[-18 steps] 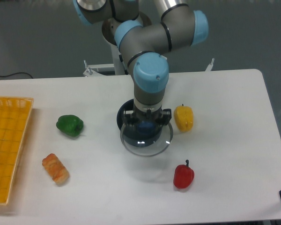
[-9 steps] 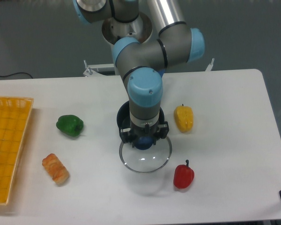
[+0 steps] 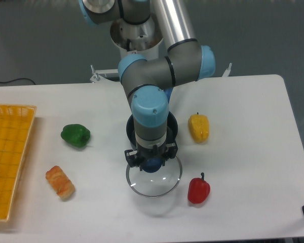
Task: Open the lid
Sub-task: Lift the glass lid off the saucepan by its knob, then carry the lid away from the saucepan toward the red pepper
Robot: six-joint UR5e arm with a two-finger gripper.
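Centre of the frame: the gripper (image 3: 151, 163) is clamped on the blue knob of the lid (image 3: 154, 177), holding the glass disc level and clear of the dark saucepan (image 3: 169, 126), whose rim shows behind the arm. Gripping the knob keeps the fingers off the glass. The lid hangs over bare table (image 3: 243, 126), just left of the red pepper (image 3: 198, 189), likely a set-down spot.
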